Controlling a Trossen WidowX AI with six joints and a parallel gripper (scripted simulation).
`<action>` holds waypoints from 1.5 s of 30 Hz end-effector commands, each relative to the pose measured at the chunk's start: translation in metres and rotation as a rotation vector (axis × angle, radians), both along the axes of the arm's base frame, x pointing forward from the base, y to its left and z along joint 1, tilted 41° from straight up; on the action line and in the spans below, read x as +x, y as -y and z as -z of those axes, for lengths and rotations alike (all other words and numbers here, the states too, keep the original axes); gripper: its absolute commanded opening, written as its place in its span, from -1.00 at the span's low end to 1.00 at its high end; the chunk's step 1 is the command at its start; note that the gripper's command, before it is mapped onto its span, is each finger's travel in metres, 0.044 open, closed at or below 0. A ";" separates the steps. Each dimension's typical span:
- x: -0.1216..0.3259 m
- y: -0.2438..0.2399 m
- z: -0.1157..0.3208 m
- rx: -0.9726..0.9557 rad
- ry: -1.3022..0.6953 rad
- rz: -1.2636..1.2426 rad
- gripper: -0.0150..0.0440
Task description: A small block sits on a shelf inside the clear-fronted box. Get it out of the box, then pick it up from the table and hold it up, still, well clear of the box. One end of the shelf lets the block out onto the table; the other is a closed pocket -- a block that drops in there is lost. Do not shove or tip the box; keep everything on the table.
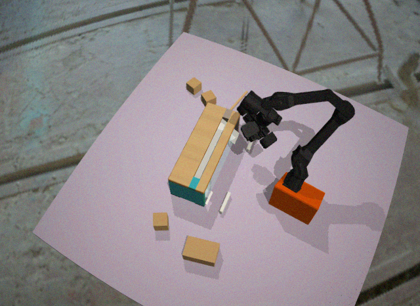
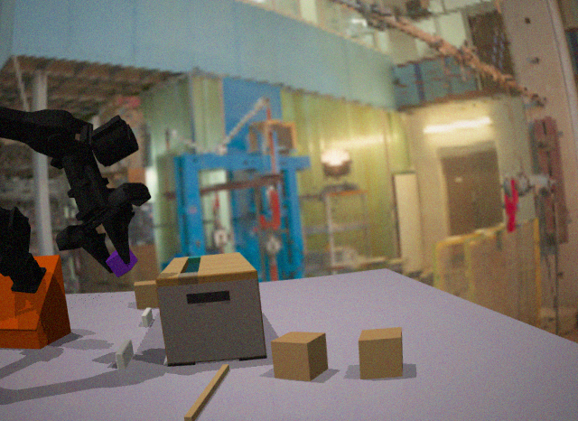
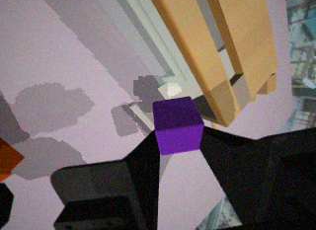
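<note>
The small purple block [image 2: 122, 263] [image 3: 179, 123] is between the fingertips of my gripper [image 2: 119, 267] [image 3: 175, 131], which is shut on it. It is held in the air above the table [image 1: 118, 194] [image 2: 326, 309], outside the box [image 1: 193, 143] [image 2: 214, 323] [image 3: 197, 52]. In the exterior view the block hangs left of the box, at about the height of its top. In the top view the gripper is beside the box's upper right end, close to it seen from above; the block is hidden there. The box stands upright with a wooden top, a slot and a teal end.
Wooden cubes [image 1: 193, 85] [image 1: 208, 97] [image 2: 298, 356] [image 2: 380, 353] stand beyond the box's far end. Another cube [image 1: 160, 220] and a wooden slab [image 1: 201, 250] lie past the teal end. A thin stick [image 2: 208, 392] and white strips [image 1: 224, 202] [image 2: 124, 354] lie near the box. The arm's base is orange [image 1: 294, 204].
</note>
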State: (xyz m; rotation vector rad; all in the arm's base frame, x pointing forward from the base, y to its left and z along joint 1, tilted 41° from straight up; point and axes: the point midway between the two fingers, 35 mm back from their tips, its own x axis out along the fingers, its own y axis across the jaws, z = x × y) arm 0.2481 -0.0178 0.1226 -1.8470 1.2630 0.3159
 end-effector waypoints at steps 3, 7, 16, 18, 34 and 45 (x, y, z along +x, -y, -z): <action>-0.003 -0.003 -0.004 -0.121 -0.133 -0.142 -0.49; -0.004 -0.005 -0.006 -0.207 -0.230 -0.241 -0.49; -0.008 -0.010 -0.010 -0.403 -0.450 -0.459 -0.49; -0.009 -0.011 -0.011 -0.447 -0.500 -0.507 -0.49; -0.015 -0.019 -0.020 -0.793 -0.886 -0.855 -0.49; -0.015 -0.019 -0.020 -0.797 -0.890 -0.858 -0.49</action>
